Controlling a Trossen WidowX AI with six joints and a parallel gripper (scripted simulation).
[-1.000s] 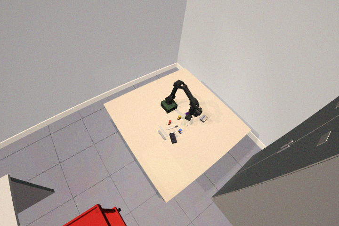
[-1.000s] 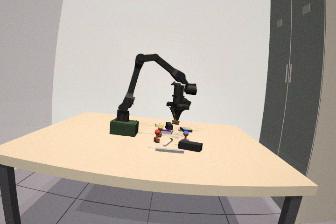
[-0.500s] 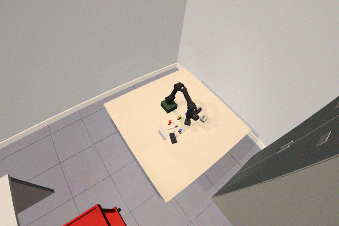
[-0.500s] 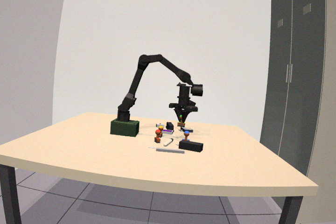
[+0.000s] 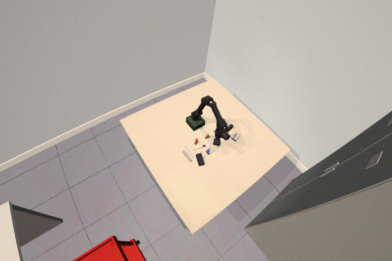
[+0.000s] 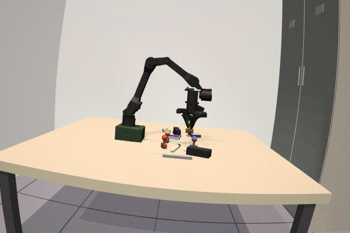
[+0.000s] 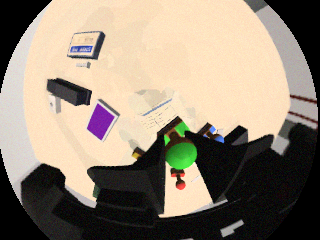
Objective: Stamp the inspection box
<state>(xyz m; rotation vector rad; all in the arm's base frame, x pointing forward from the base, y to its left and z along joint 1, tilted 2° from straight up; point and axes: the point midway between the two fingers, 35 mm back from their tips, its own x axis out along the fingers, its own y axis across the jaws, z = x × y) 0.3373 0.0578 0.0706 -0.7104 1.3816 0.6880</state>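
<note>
Pinching the green-knobbed brown stamp (image 6: 189, 126) (image 7: 180, 154), the hand (image 5: 216, 142) (image 6: 190, 126) (image 7: 174, 135) holds it upright.

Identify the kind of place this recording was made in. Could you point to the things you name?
Probably a workshop or inspection room: a tall dark cabinet (image 5: 335, 172) (image 6: 315, 55) by the wall, a red cart (image 5: 95, 250) on the tiled floor, and a broad bench (image 5: 178, 184) (image 6: 126, 170) (image 7: 210, 55) bearing several stamps.

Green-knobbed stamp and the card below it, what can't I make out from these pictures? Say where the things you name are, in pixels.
- Underside of the green-knobbed stamp (image 6: 189, 130) (image 7: 181, 155): faces away in the wrist view; too small in the exterior view.
- Card (image 7: 159, 114) print: too small and blurred in the wrist view.
- Card's near part: hidden by stamp and gripper (image 5: 216, 143) (image 6: 190, 126) (image 7: 174, 135) in the wrist view.
</note>
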